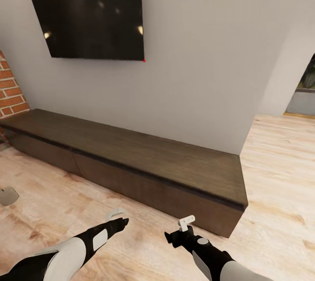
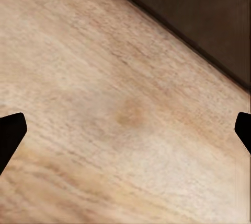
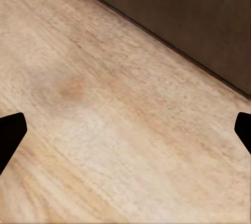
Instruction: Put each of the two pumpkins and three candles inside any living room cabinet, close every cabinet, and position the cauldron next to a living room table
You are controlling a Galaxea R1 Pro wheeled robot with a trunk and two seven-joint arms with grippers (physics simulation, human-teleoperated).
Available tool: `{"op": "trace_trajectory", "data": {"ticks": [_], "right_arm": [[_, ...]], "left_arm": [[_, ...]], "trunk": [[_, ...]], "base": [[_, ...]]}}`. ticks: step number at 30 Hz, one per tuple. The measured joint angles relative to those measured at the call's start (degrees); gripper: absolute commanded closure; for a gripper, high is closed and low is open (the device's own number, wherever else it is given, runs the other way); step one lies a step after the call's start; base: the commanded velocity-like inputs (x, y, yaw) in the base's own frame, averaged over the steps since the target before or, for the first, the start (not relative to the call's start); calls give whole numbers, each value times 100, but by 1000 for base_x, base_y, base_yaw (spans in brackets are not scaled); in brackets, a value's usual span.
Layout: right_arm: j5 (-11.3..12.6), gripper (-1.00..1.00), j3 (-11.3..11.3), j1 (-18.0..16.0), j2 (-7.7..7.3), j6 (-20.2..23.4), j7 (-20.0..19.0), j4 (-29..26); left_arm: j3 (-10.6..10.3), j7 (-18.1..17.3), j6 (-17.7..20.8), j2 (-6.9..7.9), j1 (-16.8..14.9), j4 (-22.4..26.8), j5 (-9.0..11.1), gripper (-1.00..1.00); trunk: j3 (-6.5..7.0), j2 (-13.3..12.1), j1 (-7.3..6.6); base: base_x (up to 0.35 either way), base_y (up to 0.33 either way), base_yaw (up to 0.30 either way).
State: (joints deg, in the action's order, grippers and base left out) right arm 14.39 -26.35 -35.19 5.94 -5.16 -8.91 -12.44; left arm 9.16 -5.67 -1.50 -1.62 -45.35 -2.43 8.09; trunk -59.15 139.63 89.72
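The long, low, dark brown wooden cabinet [image 1: 144, 158] stands on the pale wood-plank floor [image 1: 280, 211] against the light grey wall [image 1: 205, 62], its flat top bare and its plain handle-less door panels flush along the front. A black, glossy wall-mounted screen [image 1: 89, 12] hangs above its left portion, and a strip of red brick wall [image 1: 11, 91] shows at the far left. The left gripper [image 1: 119, 216] and the right gripper [image 1: 183, 225] hang low over the floor in front of the cabinet, apart from it. In the left wrist view the dark fingertips [image 2: 11, 132] sit at opposite edges of the frame with bare floor between them, so the jaws stand apart and hold nothing; the cabinet's base crosses the corner beyond. The right wrist view shows the same: fingertips [image 3: 11, 132] wide apart, floor between, cabinet front beyond.
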Motion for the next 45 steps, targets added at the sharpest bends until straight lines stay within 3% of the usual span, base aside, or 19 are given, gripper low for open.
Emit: {"op": "trace_trajectory", "data": {"ticks": [5,10,12,22,45], "right_arm": [[4,-100,7,8,-10,87,-36,9],[-20,-100,1,183,-20,93,-75,19],[-89,-100,1,214,-21,93,-74,21],[-906,-100,7,244,-12,109,-9,23],[-994,-100,17,245,-20,99,-17,23]], "left_arm": [[-3,10,-3,-5,91,6,166,-100],[-23,2,-12,-6,149,9,567,-100],[-27,-1,-14,-11,153,9,625,-100],[-24,9,-15,-23,158,16,682,-100],[-22,23,-128,-34,158,12,686,-100]], "trunk": [[90,-201,-110],[179,-401,-220],[215,-481,-264],[395,-882,-483],[837,-1805,-989]], "base": [[0,0,1],[0,0,0],[0,0,0],[0,0,68],[0,0,286]]}}
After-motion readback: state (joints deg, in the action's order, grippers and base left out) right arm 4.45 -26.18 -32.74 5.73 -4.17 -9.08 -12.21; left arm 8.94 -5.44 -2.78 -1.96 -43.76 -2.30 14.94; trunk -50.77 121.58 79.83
